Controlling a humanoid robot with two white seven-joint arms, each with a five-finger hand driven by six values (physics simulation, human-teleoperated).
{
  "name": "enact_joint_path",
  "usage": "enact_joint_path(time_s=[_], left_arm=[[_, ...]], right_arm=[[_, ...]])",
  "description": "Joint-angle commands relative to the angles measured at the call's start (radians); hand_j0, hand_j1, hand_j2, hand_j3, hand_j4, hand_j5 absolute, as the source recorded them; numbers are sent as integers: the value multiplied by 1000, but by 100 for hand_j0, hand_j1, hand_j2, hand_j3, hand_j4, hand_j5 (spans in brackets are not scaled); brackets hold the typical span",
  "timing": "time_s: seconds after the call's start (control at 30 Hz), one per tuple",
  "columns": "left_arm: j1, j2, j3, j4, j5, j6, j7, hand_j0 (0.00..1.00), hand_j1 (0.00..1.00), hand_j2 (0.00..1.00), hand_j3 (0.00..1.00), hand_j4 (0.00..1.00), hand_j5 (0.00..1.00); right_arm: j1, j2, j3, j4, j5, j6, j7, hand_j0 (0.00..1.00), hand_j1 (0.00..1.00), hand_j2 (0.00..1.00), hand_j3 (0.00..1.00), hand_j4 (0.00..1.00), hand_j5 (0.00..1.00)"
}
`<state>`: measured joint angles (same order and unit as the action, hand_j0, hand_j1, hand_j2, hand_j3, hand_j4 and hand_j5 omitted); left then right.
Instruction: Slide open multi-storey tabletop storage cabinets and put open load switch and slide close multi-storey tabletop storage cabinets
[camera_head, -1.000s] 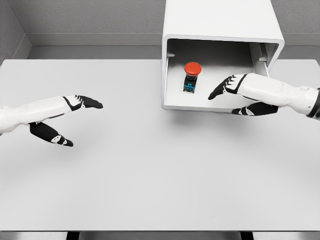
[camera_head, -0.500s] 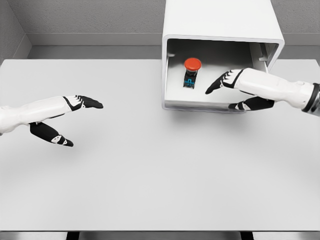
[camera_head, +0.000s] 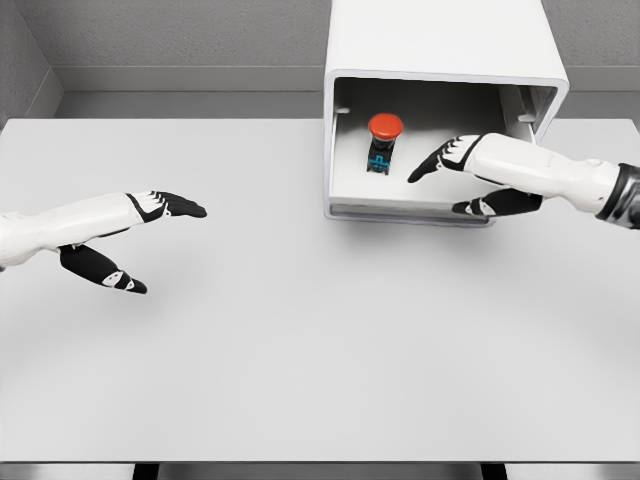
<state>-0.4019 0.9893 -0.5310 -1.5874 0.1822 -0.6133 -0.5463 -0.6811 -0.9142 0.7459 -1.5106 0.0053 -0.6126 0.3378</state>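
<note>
The white storage cabinet (camera_head: 440, 45) stands at the table's far side, its drawer (camera_head: 400, 211) pulled partly out toward me. Inside the drawer stands the load switch (camera_head: 383, 140), with a red round cap on a black and blue body. My right hand (camera_head: 455, 180) reaches in from the right, fingers extended over the drawer's right part and thumb against its front edge; it holds nothing. My left hand (camera_head: 140, 240) hovers over the table at the left, fingers relaxed and spread, holding nothing.
The grey table (camera_head: 300, 340) spreads out in front of the cabinet. A grey wall (camera_head: 180, 35) runs behind the table's far edge.
The drawer has slid back into the cabinet with the switch in it, pushed by my right hand moving away from me. The left arm has stayed still.
</note>
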Motion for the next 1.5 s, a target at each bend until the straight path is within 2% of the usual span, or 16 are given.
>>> enact_joint_path(time_s=[0.0, 0.17, 0.3, 0.43, 0.67, 0.73, 0.8, 1.0, 1.03, 1.1, 1.13, 1.17, 1.23, 1.37, 1.47], left_arm=[[0, 0, -1, 0, 8, 2, 0, 100, 100, 100, 100, 100, 100], [2, 11, 3, 0, 6, 2, 0, 100, 100, 100, 100, 100, 100], [2, 12, 6, 0, -13, 2, 0, 100, 100, 100, 100, 100, 100], [0, 12, 6, 1, -13, 2, 0, 100, 100, 100, 100, 100, 100], [-2, 12, 6, 1, -13, 2, 0, 100, 100, 100, 100, 100, 100], [-2, 12, 6, 1, -13, 2, 0, 100, 100, 100, 100, 100, 100], [-2, 11, 6, 1, -13, 2, 0, 100, 100, 100, 100, 100, 100], [-2, 6, 5, 0, -13, 2, 0, 100, 100, 100, 100, 100, 100], [-2, 5, 5, 1, -13, 2, 0, 100, 100, 100, 100, 100, 100], [-2, 6, 5, 0, -15, 2, 0, 100, 100, 100, 100, 100, 100], [0, 9, 6, 0, -15, 2, 0, 100, 100, 100, 100, 100, 100], [0, 8, 6, 0, -15, 2, 0, 100, 100, 100, 100, 100, 100], [-2, 8, 6, 0, -17, 2, 0, 100, 100, 100, 100, 100, 100], [-2, 9, 9, 6, -27, 2, 0, 100, 100, 100, 100, 100, 100], [-2, 5, 9, 4, -36, 2, 0, 100, 100, 100, 100, 100, 100]], right_arm=[[-2, 5, -2, 15, -7, 2, 4, 76, 76, 76, 76, 76, 76], [-25, 37, 1, 67, -7, 2, 12, 76, 76, 76, 76, 76, 76], [-38, 55, 4, 79, -7, 2, 20, 76, 76, 76, 76, 76, 76], [-55, 78, 7, 130, -7, 2, 38, 76, 76, 76, 76, 76, 76], [-118, 159, 26, 265, -4, 2, 56, 76, 76, 76, 76, 76, 76], [-120, 158, 26, 236, -2, 2, 55, 76, 76, 76, 76, 76, 76], [-118, 137, 27, 155, -2, 2, 53, 76, 76, 76, 76, 76, 76], [-103, 34, 20, 27, -21, 2, 30, 76, 76, 76, 76, 76, 76], [-86, -6, 20, -6, -21, 2, 7, 75, 75, 75, 75, 75, 75], [-22, -101, 29, -132, -15, 2, 6, 76, 76, 76, 76, 76, 76], [18, -153, 36, -172, -10, 2, 9, 76, 76, 76, 76, 76, 76], [20, -190, 89, -177, -8, 2, 18, 70, 70, 70, 70, 70, 70], [18, -235, 110, -191, -7, 2, 20, 65, 65, 65, 65, 65, 65], [23, -316, 129, -192, -7, 2, 20, 65, 65, 65, 65, 65, 65], [29, -321, 125, -191, -7, 2, 18, 66, 66, 66, 66, 66, 66]])
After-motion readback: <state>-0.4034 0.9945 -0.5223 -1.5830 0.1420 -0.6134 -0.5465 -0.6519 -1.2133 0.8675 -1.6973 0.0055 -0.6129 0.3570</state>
